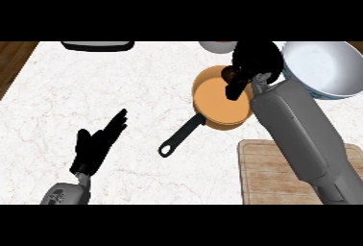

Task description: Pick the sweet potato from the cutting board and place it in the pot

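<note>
My right hand [249,65] hangs over the pot [221,98], fingers curled round something hidden, presumably the stiff, hefty sweet potato; left hand [98,144] open.

You have the pot [221,103] mid-counter, cutting board [273,168] before it to the right, bowl [322,67] behind right

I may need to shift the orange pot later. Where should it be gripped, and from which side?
Grip the orange pot by its long black handle, probably coming from the near-left with the left hand. The handle sticks out toward the view's lower left, away from the right hand hovering above the pot's far rim, and has bare counter around it.
</note>
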Available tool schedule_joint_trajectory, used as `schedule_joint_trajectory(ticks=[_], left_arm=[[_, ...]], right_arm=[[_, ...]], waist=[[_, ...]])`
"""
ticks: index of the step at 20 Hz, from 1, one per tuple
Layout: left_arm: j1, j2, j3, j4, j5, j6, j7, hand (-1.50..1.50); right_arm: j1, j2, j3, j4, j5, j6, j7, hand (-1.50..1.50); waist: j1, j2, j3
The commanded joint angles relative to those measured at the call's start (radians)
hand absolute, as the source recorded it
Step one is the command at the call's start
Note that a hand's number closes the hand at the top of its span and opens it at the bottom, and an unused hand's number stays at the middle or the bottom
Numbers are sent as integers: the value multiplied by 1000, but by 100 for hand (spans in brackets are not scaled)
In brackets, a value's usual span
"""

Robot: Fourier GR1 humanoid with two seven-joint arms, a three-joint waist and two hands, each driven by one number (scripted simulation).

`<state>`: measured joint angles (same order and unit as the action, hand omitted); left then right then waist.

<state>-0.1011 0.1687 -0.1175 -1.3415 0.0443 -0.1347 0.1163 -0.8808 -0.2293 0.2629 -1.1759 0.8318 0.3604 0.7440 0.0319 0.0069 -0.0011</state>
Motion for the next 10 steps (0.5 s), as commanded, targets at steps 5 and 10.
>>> schedule_joint_trajectory(ticks=[5,10], left_arm=[[8,-22,-15,7,-30,23,2,0],[-3,17,28,-18,11,-18,32,0]], right_arm=[[-144,126,-94,353,-45,111,135,-150],[-92,179,-160,283,-59,-210,-47,-150]], waist=[[-2,2,1],[-8,2,2]])
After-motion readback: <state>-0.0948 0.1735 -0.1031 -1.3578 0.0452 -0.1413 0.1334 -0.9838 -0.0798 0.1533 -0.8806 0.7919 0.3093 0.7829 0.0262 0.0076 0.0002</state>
